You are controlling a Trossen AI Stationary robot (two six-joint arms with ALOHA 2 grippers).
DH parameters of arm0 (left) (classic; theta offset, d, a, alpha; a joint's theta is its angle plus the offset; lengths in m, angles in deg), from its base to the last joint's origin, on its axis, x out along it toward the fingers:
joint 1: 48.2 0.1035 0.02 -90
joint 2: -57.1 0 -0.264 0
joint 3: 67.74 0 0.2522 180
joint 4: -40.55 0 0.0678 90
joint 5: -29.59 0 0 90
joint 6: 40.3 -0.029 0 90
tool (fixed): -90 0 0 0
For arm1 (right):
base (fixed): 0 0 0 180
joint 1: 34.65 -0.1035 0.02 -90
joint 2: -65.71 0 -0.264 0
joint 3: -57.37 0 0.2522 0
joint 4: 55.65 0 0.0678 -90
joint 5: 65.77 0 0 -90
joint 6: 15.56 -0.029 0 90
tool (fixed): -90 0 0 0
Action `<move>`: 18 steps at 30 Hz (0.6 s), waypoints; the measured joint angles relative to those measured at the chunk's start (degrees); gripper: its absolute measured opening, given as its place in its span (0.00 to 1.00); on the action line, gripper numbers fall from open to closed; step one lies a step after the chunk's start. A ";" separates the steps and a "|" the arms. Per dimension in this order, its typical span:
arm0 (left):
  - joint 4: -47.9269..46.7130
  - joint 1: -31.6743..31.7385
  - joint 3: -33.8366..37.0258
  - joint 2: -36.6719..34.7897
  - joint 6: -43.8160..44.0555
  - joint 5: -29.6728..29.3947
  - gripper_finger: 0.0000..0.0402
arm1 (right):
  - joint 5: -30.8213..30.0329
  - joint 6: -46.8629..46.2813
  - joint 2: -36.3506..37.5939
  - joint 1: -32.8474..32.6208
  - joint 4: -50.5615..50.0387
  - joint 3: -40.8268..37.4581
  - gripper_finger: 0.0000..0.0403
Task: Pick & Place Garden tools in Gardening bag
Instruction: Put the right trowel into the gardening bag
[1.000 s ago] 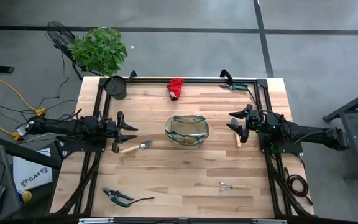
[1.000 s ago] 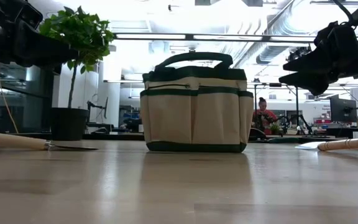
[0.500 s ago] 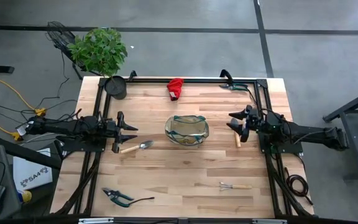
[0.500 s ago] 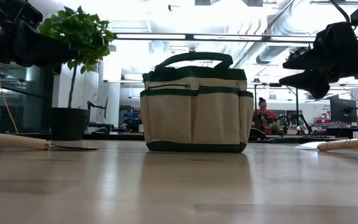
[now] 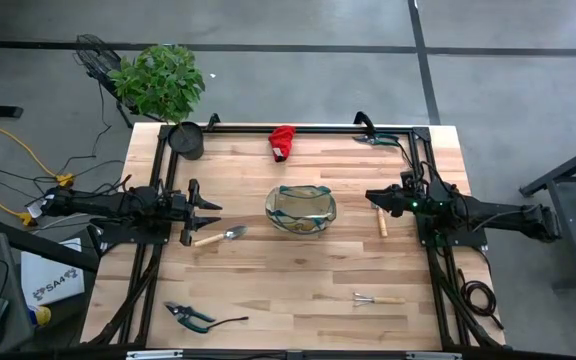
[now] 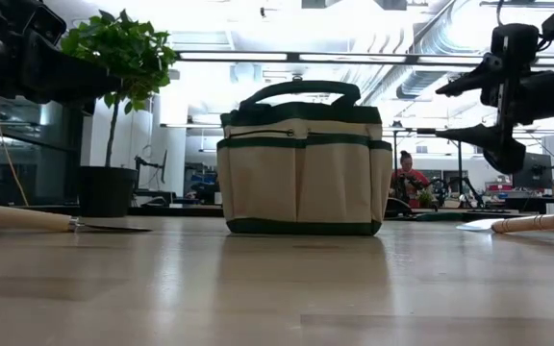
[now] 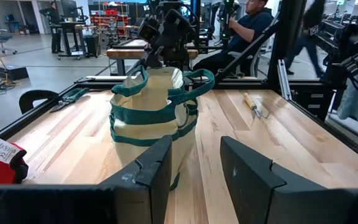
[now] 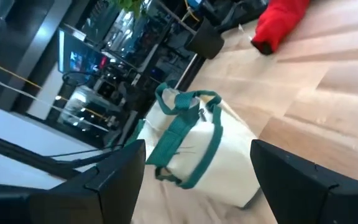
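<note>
Right gripper (image 5: 376, 196) in the air right of centre in the high view, fingers (image 8: 294, 180) spread wide, holding nothing, pointed at the bag (image 5: 301, 210); in the low view it hangs at upper right (image 6: 469, 108) clear of the desk (image 5: 298, 280)
Left gripper (image 5: 213, 213) left of centre, fingers (image 7: 151, 171) partly apart with nothing between them, above the trowel (image 5: 218, 237), also facing the bag
Bag upright mid-desk, mouth open, green handles up; nothing visibly inside from above
Trowel flat just left of the bag, blade toward it
Wooden-handled tool (image 5: 381, 222) lies just right of the bag, under the right arm
Mini rake (image 5: 378, 298) at lower right of the high view, well apart from the bag
Pruners (image 5: 190, 316) at lower left near the desk edge
Red glove (image 5: 282, 142) at top centre by the far edge
Black pot (image 5: 186, 139) with plant (image 5: 158, 80) at the upper left corner
Person (image 6: 408, 181) seated in the room behind the bag in the low view
</note>
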 joint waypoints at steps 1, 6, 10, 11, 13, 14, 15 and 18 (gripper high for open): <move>-0.02 0.00 0.00 0.02 -0.01 -0.01 0.33 | -0.29 -1.14 0.00 0.00 0.00 0.02 0.70; 0.00 0.00 0.00 0.00 0.00 0.00 0.33 | -1.76 -2.86 -0.65 0.00 -0.44 1.12 0.70; -0.01 -0.01 -0.01 0.00 0.00 0.00 0.33 | -3.62 -2.54 -2.94 0.00 -1.88 3.95 0.70; 0.00 -0.01 0.00 0.00 -0.01 0.00 0.33 | -4.16 -2.36 -3.92 0.00 -3.73 4.99 0.70; -0.02 0.00 0.00 0.00 0.00 0.00 0.33 | -5.54 -2.49 -6.08 0.00 -7.41 7.42 0.70; -0.02 0.00 0.00 0.00 -0.02 0.00 0.33 | -6.16 -3.04 -7.42 0.00 -9.53 9.05 0.70; 0.00 0.00 0.00 0.00 -0.01 0.00 0.33 | -6.76 -3.53 -8.81 0.00 -12.02 10.66 0.70; -0.01 0.00 0.00 0.00 0.00 0.00 0.33 | -7.27 -5.54 -13.49 0.00 -19.46 15.35 0.70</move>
